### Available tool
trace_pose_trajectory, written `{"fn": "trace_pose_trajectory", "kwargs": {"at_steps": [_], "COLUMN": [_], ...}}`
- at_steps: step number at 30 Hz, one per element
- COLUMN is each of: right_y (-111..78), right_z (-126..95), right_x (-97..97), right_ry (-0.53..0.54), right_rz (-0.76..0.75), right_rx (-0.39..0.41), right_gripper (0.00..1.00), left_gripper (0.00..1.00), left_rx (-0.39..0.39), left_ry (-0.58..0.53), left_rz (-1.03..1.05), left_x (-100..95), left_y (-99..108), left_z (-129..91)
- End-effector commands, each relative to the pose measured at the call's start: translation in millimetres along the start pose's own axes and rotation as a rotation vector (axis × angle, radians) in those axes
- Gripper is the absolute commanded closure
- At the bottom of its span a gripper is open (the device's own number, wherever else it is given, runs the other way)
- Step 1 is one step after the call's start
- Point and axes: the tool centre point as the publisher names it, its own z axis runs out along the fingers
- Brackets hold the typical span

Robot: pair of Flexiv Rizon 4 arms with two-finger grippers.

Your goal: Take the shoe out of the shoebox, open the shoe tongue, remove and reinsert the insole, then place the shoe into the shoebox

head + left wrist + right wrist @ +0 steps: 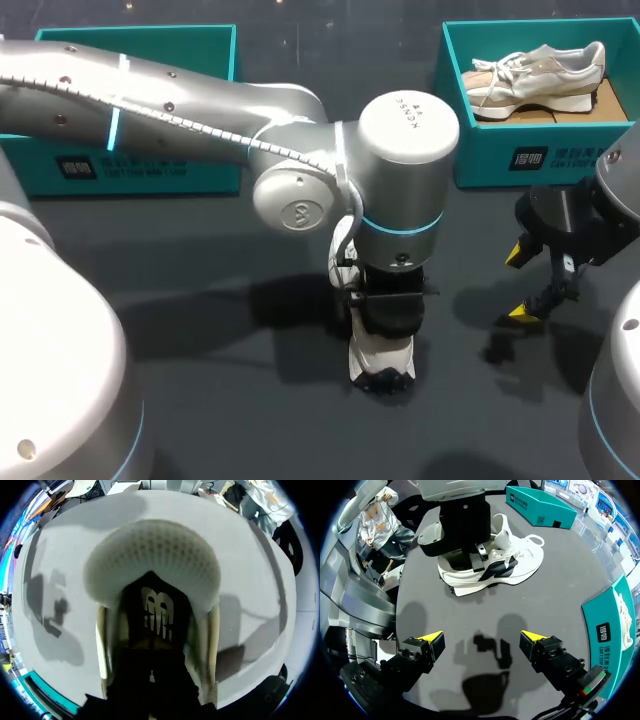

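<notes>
Our left gripper point(390, 312) sits down inside the opening of the white mesh running shoe with black side stripes point(383, 368); we cannot tell whether it grips anything. Our right gripper point(520, 283) hangs spread and empty near the right edge of the dark grey table point(230, 410). The shoe rests on its sole at mid-table, well apart from the teal cardboard shoebox point(150, 165) at the far left corner. Status, as we judge it: removal from the box is done, insole work is in hand, and return to the box is outstanding.
</notes>
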Motion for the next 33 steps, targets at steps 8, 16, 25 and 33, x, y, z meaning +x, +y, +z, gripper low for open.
{"fn": "trace_pose_trajectory", "kwargs": {"at_steps": [8,16,25,33], "right_y": [-0.5,-0.5,-0.5,-0.5], "right_z": [0,0,0,0], "right_x": [1.7,1.7,1.7,1.7], "right_ry": [-0.003,-0.003,-0.003,-0.003], "right_rz": [0.0,0.0,0.0,0.0], "right_rx": [0.001,0.001,0.001,0.001], "right_gripper": [0.0,0.0,0.0,0.0], "left_gripper": [1.0,1.0,1.0,0.9], "left_rx": [-0.032,-0.096,-0.132,-0.154], "left_ry": [-0.085,-0.082,-0.059,-0.041], "left_rz": [0.026,0.02,0.004,-0.024], "left_x": [-0.2,-6.9,-8.9,-8.1], "left_y": [-2,6,14,18], "left_z": [-45,-56,-53,-48]}}
